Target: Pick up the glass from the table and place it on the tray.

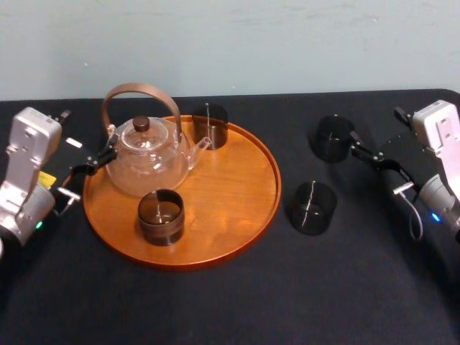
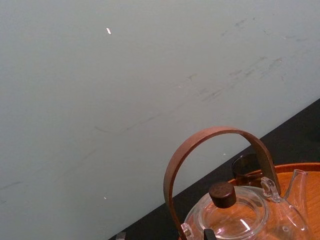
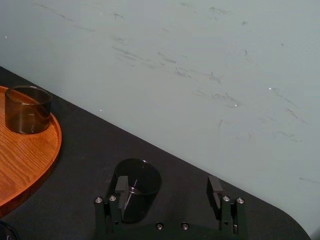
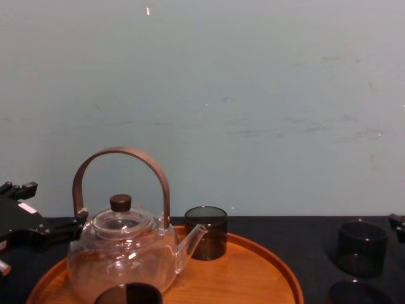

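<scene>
Centre your right gripper's (image 3: 167, 186) spread fingers on the glass (image 3: 145, 179) farther from the tray (image 3: 30, 160) before closing; the left gripper (image 1: 89, 131), also spread, idles beside the tray.

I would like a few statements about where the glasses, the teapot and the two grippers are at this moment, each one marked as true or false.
1. Two glasses stand on the tray. True: the rear glass and the front glass.
2. The teapot stands on the bare table. False: it stands on the tray.
3. The right gripper is shut on a glass. False: it is open, close to the farther glass, and holds nothing.
4. Two glasses stand on the table, to the right of the tray. True: the farther glass and the nearer glass.
5. The left gripper is beside the teapot. True.
</scene>
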Tool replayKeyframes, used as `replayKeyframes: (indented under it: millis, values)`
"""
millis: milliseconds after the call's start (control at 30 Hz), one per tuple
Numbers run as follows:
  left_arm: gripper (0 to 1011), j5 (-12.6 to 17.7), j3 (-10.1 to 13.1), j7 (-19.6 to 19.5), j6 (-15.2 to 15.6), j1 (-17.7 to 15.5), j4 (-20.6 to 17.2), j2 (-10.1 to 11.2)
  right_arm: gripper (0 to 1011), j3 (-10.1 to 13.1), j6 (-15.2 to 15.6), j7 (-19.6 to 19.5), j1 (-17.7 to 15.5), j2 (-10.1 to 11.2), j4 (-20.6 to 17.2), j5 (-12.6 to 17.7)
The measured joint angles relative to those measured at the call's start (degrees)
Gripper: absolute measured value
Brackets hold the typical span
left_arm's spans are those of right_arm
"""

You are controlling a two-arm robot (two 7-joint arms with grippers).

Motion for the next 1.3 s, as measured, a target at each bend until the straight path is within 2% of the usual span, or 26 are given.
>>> replayKeyframes:
  millis: [1300]
  values:
    - [1010, 0.0, 0.0, 0.0, 0.0, 0.0, 0.0, 0.0, 1002, 0.0, 0.0, 0.0, 0.0, 0.0, 0.0, 0.0]
